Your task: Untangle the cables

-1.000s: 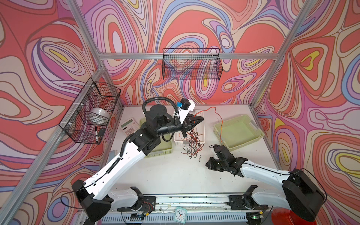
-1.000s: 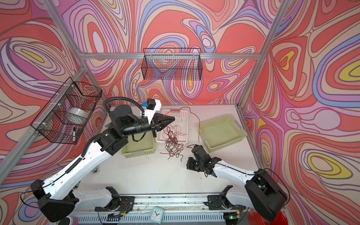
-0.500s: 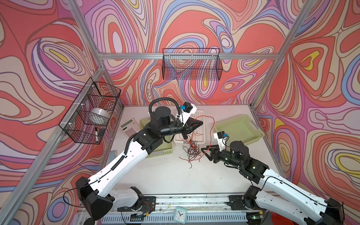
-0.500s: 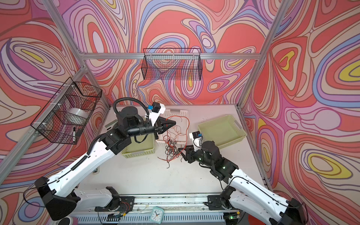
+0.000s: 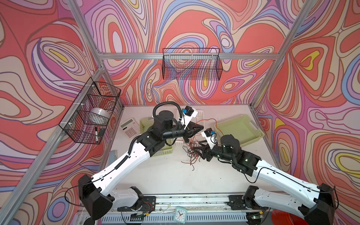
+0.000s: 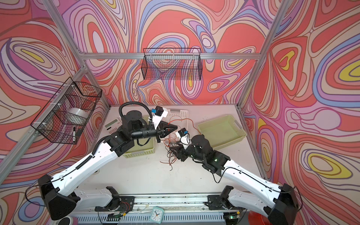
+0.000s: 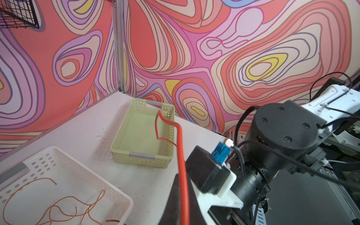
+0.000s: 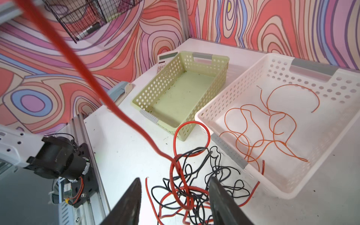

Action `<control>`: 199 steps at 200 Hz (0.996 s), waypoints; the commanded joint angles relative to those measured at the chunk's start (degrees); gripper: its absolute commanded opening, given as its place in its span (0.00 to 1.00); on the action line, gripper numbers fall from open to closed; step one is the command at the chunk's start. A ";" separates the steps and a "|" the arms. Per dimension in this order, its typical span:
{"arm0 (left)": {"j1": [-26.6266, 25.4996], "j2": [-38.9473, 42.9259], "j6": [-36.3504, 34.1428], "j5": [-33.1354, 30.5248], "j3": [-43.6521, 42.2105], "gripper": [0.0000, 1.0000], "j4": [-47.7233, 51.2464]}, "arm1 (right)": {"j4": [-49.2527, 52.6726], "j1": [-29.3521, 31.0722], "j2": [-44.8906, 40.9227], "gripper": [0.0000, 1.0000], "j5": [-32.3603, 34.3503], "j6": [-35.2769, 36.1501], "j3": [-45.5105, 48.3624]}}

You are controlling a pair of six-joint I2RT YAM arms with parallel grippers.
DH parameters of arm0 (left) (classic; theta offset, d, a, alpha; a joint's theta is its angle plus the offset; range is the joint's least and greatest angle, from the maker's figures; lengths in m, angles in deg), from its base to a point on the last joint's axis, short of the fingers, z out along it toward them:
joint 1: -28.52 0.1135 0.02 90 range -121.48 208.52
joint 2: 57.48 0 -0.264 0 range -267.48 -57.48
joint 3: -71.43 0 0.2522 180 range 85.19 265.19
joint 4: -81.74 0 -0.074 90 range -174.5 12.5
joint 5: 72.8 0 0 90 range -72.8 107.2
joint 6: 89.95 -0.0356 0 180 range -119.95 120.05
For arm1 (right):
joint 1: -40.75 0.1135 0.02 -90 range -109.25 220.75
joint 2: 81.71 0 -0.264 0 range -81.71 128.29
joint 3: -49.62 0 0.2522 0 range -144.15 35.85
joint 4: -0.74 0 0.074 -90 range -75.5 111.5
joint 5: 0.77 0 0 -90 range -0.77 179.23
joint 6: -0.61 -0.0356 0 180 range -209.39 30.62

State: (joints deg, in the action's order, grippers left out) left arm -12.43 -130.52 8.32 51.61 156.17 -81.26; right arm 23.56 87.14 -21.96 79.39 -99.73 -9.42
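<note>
**Left gripper**: pressed together, pinching the red cable and holding it raised above the table.

**Right gripper**: jaws spread, straddling the tangle of red and black cables that is hanging in the air in front of the white basket.

**Handling:** I am judging it best to pin the black loops low, close to the knot, while drawing the red strand up slowly and without jerking.

**Not legible:**
- My left pads' contact with the red cable is cut off at the frame edge.
- I cannot tell which strand is crossing which.
- I cannot tell whether my right fingers are touching wire.
</note>
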 commanded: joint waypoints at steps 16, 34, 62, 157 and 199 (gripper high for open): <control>-0.66 1.01 0.77 -0.31 1.45 0.00 -1.77 | 2.71 1.45 3.06 0.52 1.70 3.54 -1.51; -0.83 0.79 0.70 -0.43 2.12 0.00 -1.53 | 2.00 1.93 3.61 0.39 2.81 3.45 -0.62; -0.92 0.70 0.79 -1.84 2.82 0.00 -1.60 | 1.73 2.73 3.09 0.00 2.98 4.13 0.17; 4.13 -2.24 4.12 -11.70 18.89 0.00 1.33 | -3.98 8.60 4.20 0.00 4.25 1.26 12.57; 6.19 -2.26 7.25 -4.38 19.79 0.00 0.62 | -5.03 8.90 -1.54 0.00 10.28 -1.39 15.76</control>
State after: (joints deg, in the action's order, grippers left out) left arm -7.10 -134.67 12.38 43.24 170.62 -69.50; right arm 8.46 95.12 -21.13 86.73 -98.05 1.77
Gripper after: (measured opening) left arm 0.054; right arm 0.049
